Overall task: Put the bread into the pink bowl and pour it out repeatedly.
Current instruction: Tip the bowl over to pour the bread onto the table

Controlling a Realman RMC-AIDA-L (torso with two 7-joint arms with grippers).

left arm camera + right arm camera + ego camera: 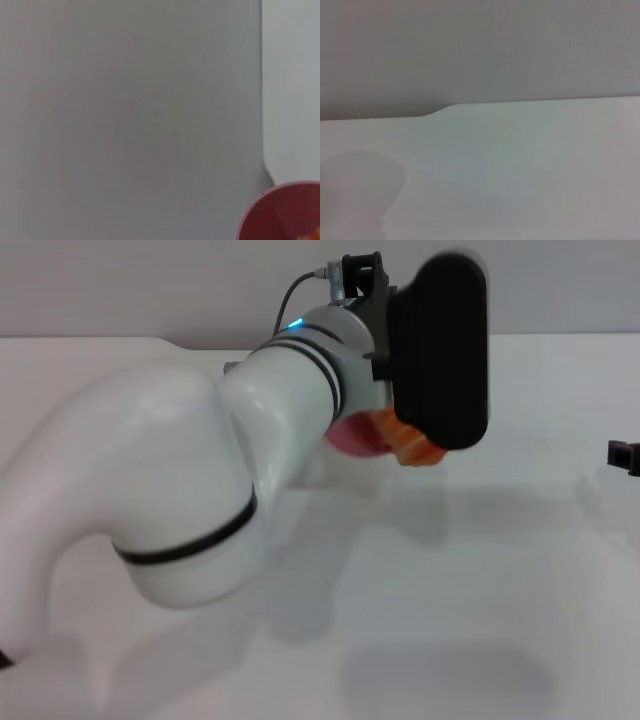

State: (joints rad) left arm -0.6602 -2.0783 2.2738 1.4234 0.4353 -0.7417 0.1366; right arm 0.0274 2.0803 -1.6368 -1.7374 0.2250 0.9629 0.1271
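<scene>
The pink bowl [352,436] hangs tilted above the table, mostly hidden behind my left arm. My left gripper [405,420], a black body at the arm's end, holds the bowl; its fingers are hidden. The orange-brown bread [415,448] pokes out of the bowl's lower side, under the black body. In the left wrist view, the bowl's rim [277,212] fills one corner and a bit of bread [312,234] shows inside it. Only a small black part of my right gripper [626,455] shows, at the far right edge of the head view.
The white table [450,620] spreads in front, with the bowl's shadow on it below my left gripper. A grey wall [150,285] stands behind the table's far edge. My left arm's white elbow [170,500] blocks much of the left side.
</scene>
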